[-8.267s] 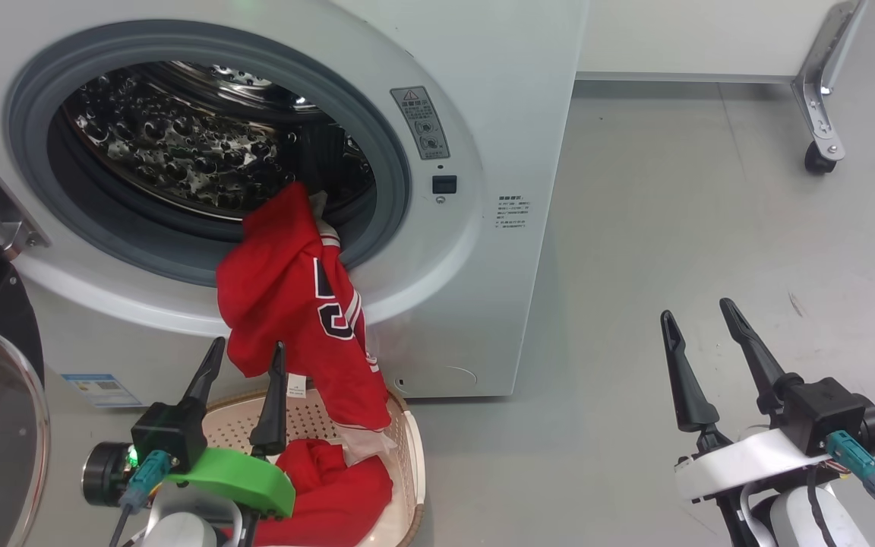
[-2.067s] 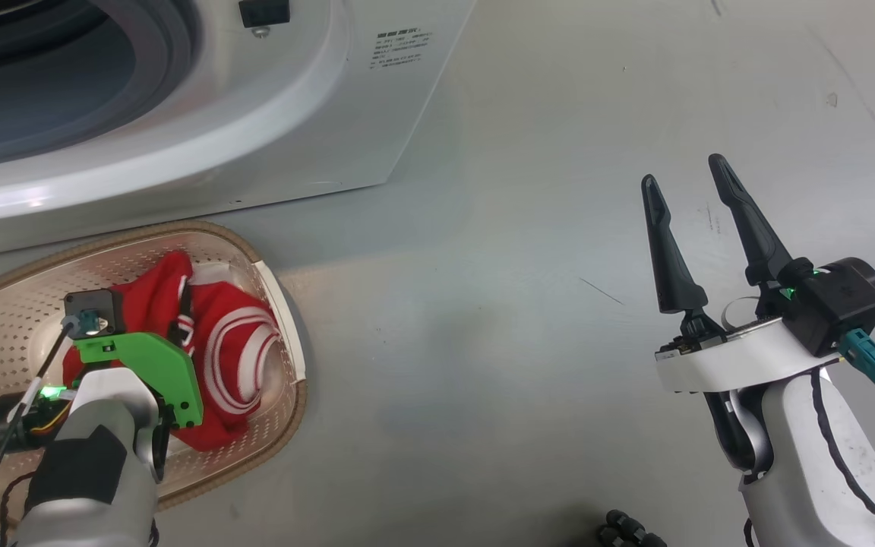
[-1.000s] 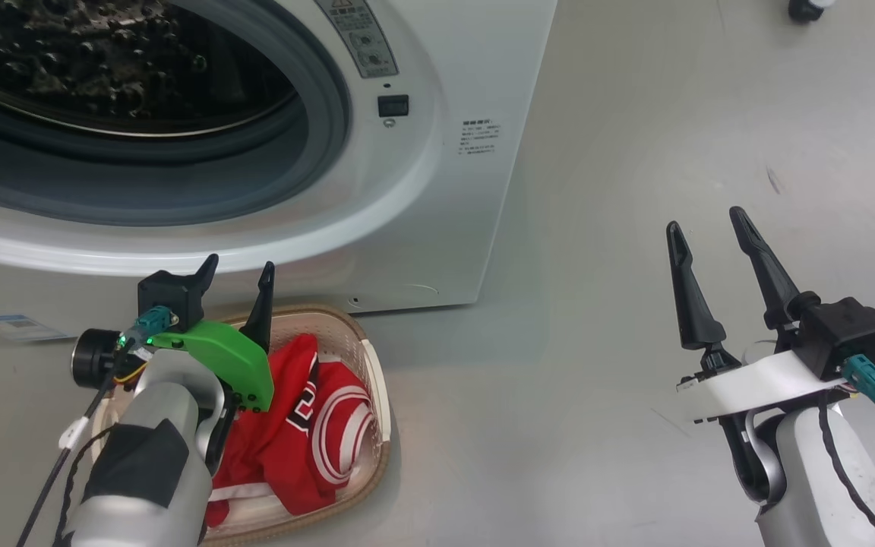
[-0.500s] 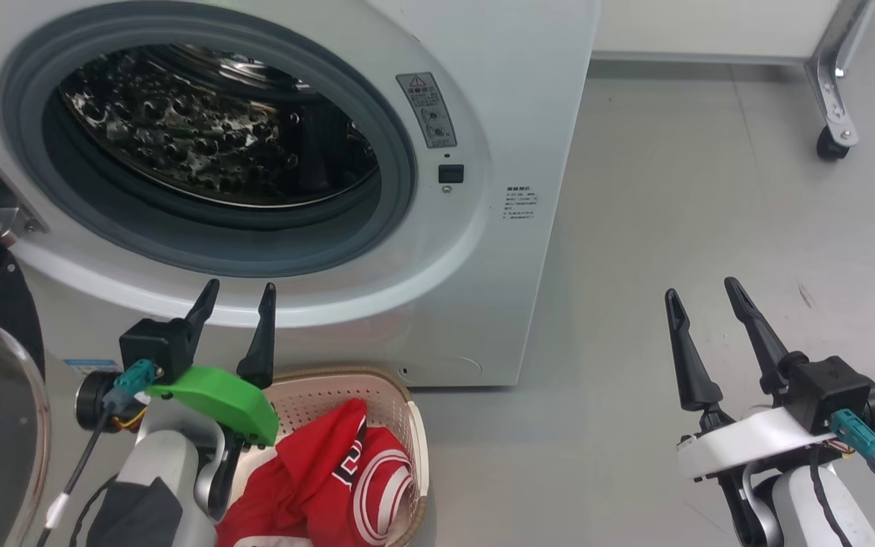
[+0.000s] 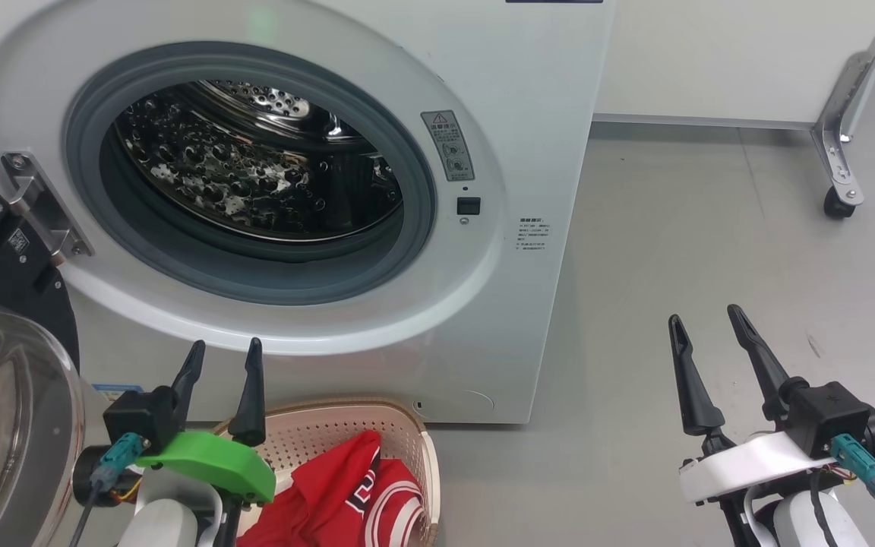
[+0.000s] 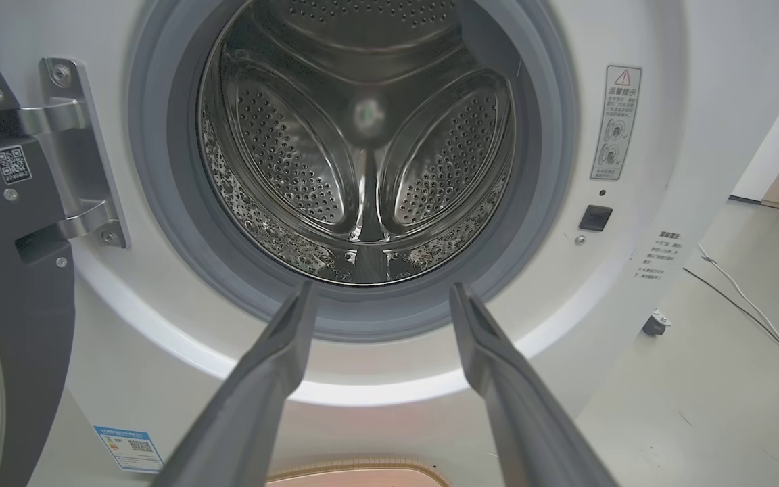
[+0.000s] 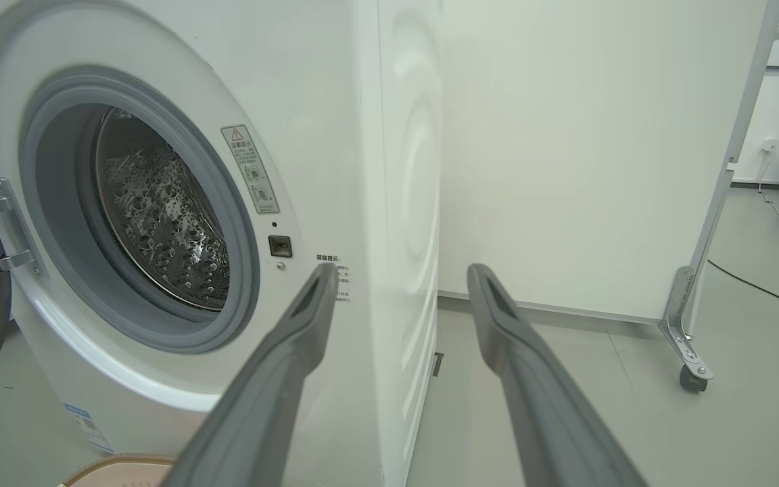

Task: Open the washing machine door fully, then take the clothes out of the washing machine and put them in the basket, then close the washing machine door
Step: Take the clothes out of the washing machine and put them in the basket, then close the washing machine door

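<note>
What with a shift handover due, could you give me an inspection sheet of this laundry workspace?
Surface: grey floor, faint scuffs.
Job's things: washing machine door stands open at the left; drum shows no clothes; red clothes lie in the basket in front of the washing machine.
Clutter: nothing seen.
Grippers: left gripper open, holding nothing, near the basket; right gripper open, holding nothing, over the floor.
Cables: teal plugs with leads at both wrists; floor cable off to the side.
Surroundings: white panel on a castered metal leg.

Clothes [image 5: 331, 494] in basket [image 5: 323, 441], before the washing machine [image 5: 529, 114].
</note>
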You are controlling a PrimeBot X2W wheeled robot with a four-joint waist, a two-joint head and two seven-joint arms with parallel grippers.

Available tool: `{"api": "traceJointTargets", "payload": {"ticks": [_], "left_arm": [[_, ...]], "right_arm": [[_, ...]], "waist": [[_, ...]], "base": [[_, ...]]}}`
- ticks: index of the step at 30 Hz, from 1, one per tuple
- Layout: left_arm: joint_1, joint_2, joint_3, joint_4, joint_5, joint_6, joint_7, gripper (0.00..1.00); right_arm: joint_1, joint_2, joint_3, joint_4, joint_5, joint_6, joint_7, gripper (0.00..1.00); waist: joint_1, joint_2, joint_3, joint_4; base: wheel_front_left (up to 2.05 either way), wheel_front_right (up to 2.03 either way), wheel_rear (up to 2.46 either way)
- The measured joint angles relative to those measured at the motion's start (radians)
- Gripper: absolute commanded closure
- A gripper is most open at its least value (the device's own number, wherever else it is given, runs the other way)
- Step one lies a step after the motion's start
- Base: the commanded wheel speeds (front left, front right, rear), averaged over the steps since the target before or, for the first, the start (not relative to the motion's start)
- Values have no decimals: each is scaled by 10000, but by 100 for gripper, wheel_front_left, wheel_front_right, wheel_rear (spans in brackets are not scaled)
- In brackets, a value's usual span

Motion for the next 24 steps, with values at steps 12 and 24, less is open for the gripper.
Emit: {"api": "traceJointTargets", "payload": {"ticks": [12,24], "left_arm": [[671,15,-90,-1028,-56,301,2,0],[1220,46,-265,-1712,-52,552,0,0]], "right_arm": [[178,19,42,-207,0,-86,0,0],[250,35,109,-313,0,-88,0,0]], "waist": [[0,0,-113,-49],[0,0,-109,-81]], "base": [[0,0,0],[0,0,0]]}}
